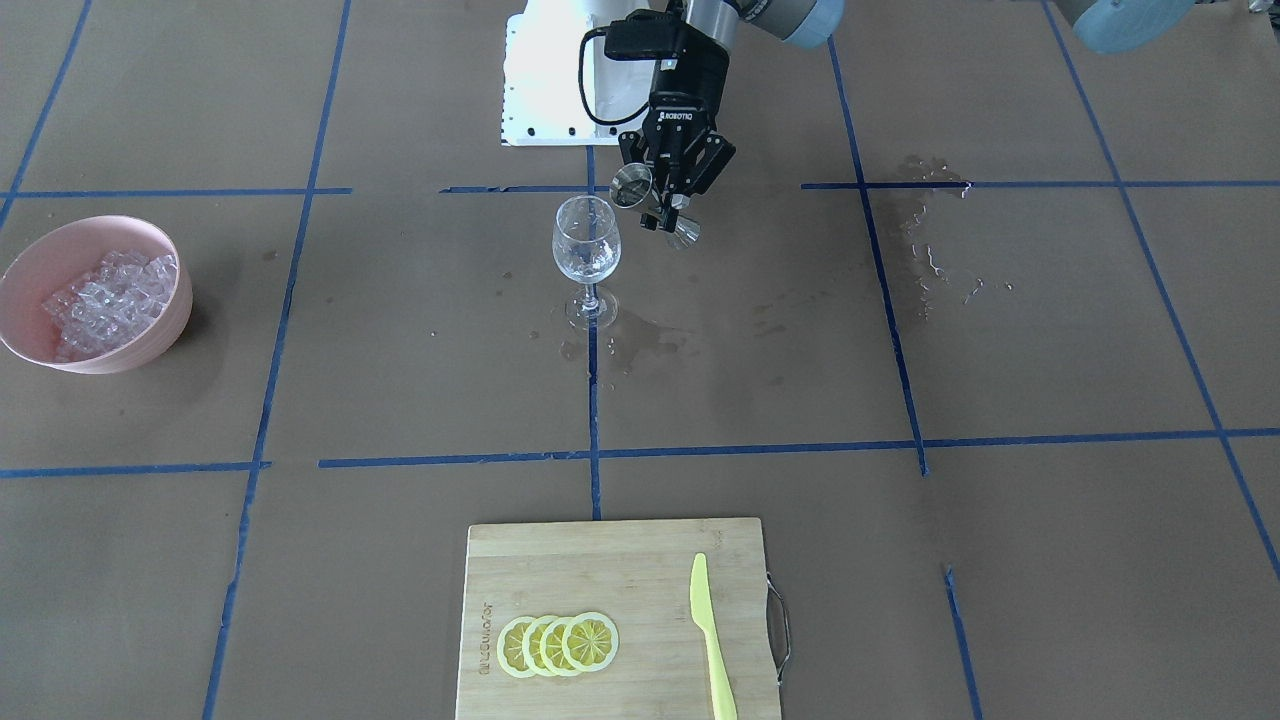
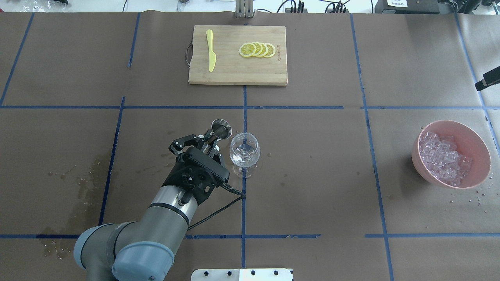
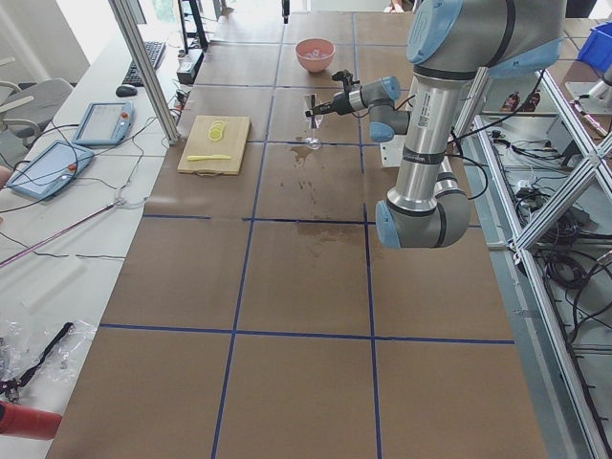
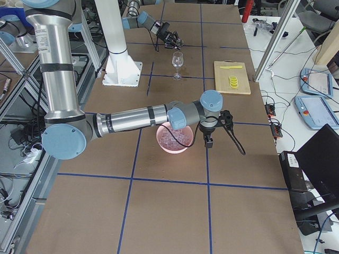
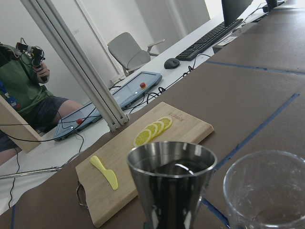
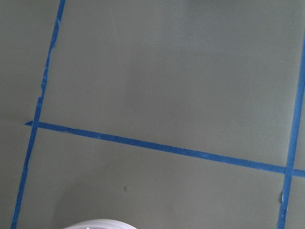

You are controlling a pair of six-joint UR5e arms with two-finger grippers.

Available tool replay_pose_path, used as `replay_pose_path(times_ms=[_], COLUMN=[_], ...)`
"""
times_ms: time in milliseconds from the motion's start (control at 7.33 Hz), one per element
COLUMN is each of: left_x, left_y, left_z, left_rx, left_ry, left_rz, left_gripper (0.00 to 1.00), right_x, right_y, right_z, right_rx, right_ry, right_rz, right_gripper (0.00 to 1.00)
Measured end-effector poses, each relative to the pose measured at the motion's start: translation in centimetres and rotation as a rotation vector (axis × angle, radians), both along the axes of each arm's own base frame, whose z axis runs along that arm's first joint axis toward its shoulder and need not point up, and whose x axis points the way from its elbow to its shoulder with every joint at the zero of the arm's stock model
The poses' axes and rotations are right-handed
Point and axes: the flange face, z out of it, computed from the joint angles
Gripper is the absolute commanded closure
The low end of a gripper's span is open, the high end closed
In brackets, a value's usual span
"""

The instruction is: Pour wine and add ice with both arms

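My left gripper (image 1: 672,190) (image 2: 205,144) is shut on a steel jigger (image 1: 632,187) (image 2: 221,129) (image 5: 171,186). The jigger is tilted, its open mouth beside the rim of the clear wine glass (image 1: 587,245) (image 2: 244,150) (image 5: 271,191) without touching it. The glass stands upright at the table's middle. The wine is too faint to make out in either vessel. The ice (image 1: 105,300) (image 2: 443,156) is heaped in a pink bowl (image 1: 150,235) (image 2: 478,144) (image 4: 161,147). My right gripper (image 4: 208,140) hangs close beside the bowl; I cannot tell whether it is open or shut.
A bamboo cutting board (image 1: 560,560) (image 2: 230,74) at the far edge carries lemon slices (image 1: 558,645) and a yellow knife (image 1: 710,640). Wet patches (image 1: 930,240) darken the brown paper on the left arm's side and under the glass. The white pedestal (image 1: 545,80) stands behind the glass.
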Motion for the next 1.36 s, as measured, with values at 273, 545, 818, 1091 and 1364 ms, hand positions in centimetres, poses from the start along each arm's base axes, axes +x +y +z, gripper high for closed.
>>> replay_pose_path(times_ms=[273, 545, 818, 1091, 1364], left_x=[-0.4, -1.2, -1.2, -1.4, -1.5], left_y=[-0.4, -0.8, -1.3, -2.9, -3.9], left_z=[-0.5, -1.3, -2.1, -3.6, -4.7], left_rx=[0.021, 0.048, 0.078, 0.103, 0.100], left_ry=[-0.141, -0.207, -0.300, -0.424, -0.527], left_rz=[0.059, 0.096, 0.139, 0.206, 0.260], left_gripper=[1.00, 1.00, 1.00, 1.00, 1.00], right_x=[0.0, 0.0, 0.0, 0.0, 0.1], right_y=[0.1, 0.2, 0.2, 0.2, 0.3], right_z=[0.1, 0.4, 0.5, 0.7, 0.7], right_rx=[-0.003, -0.007, -0.010, -0.013, -0.014], right_ry=[0.001, 0.001, 0.002, 0.003, 0.003], right_rz=[0.000, 0.000, 0.000, 0.000, 0.000], right_gripper=[0.00, 0.00, 0.00, 0.00, 0.00])
